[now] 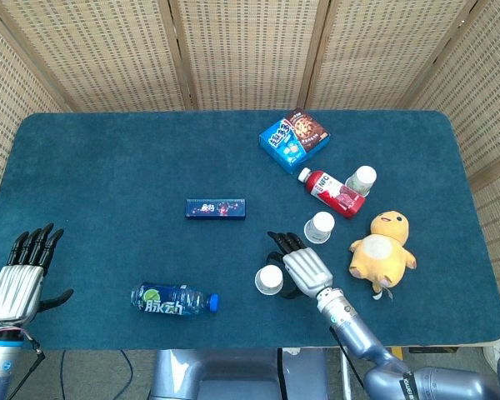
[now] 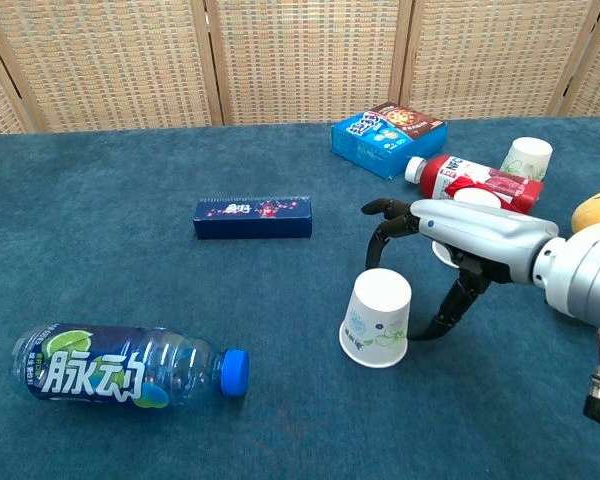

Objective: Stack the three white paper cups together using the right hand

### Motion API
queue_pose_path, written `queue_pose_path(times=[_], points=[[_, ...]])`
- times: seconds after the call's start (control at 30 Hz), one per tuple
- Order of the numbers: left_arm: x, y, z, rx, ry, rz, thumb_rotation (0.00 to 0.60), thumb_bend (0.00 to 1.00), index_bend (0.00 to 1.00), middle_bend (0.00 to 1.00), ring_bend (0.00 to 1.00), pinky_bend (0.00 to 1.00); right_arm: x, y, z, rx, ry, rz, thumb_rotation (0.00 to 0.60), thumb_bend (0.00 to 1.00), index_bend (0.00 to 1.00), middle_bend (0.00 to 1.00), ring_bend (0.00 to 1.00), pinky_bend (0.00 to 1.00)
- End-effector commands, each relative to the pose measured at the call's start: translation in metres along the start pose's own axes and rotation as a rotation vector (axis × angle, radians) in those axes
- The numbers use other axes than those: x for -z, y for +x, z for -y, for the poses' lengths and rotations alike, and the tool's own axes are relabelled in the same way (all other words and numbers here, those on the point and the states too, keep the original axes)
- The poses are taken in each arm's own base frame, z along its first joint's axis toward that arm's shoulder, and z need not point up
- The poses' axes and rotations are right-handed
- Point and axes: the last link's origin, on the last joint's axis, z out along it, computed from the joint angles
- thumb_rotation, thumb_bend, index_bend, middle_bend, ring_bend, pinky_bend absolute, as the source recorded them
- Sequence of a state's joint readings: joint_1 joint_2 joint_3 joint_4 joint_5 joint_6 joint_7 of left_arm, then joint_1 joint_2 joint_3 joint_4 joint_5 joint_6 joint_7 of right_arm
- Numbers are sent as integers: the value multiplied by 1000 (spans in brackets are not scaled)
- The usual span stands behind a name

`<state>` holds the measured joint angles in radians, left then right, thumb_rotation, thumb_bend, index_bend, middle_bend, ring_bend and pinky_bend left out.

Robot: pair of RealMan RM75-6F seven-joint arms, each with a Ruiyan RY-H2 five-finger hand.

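Cups sit upside down on the blue table (image 1: pixel 108 167), three of them. The near cup (image 2: pixel 377 318) has the right hand (image 2: pixel 450 255) just beside it. Its fingers (image 2: pixel 390 225) curl down behind the cup and its thumb comes in from the side, but they are spread and hold nothing. The middle cup (image 1: pixel 321 226) is close behind the hand. The far cup (image 2: pixel 527 158) stands by a red drink bottle (image 2: pixel 472 181). A yellow toy duck (image 1: pixel 383 242) sits near them. The left hand (image 1: pixel 21 271) is far off at the table edge, fingers straight and apart, holding nothing.
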<state>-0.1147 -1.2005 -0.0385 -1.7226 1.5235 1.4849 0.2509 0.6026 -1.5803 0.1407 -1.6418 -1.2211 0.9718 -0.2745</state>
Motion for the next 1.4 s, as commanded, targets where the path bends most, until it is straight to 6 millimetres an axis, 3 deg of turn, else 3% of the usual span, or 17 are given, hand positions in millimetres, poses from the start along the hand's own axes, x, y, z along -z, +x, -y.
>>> queue_pose_path(times=[0.03,0.23,0.4,0.57,0.8,0.97,1.4], points=[[0,0,0,1,-1,-1,600,24,0,0,0,8,-1,-4,-2,-17,-11,3,600,191,482,25,0,27],[0,0,0,1,0,-3,600,24,0,0,0,8,-1,-4,0,-23,-9,-19,600,197,532,51,0,33],[1,0,0,0,-2,-2,600,24,0,0,0,8,-1,9,2,-24,-4,-57,600,197,533,51,0,33],[1,0,-1,0,-3,-3,600,24,0,0,0,8,0,35,0,-2,-11,-119,600,197,533,51,0,33],[1,0,-1,-1,-4,-3,600,24,0,0,0,4,5,82,-15,34,-70,-247,600,198,534,51,0,33],[1,-1,-2,-8,-7,0,600,24,0,0,0,4,8,104,-28,77,-130,-334,600,198,535,51,0,28],[2,-1,-4,-16,-9,-4,600,25,0,0,0,4,0,103,-60,101,-249,-297,600,198,534,47,0,20]])
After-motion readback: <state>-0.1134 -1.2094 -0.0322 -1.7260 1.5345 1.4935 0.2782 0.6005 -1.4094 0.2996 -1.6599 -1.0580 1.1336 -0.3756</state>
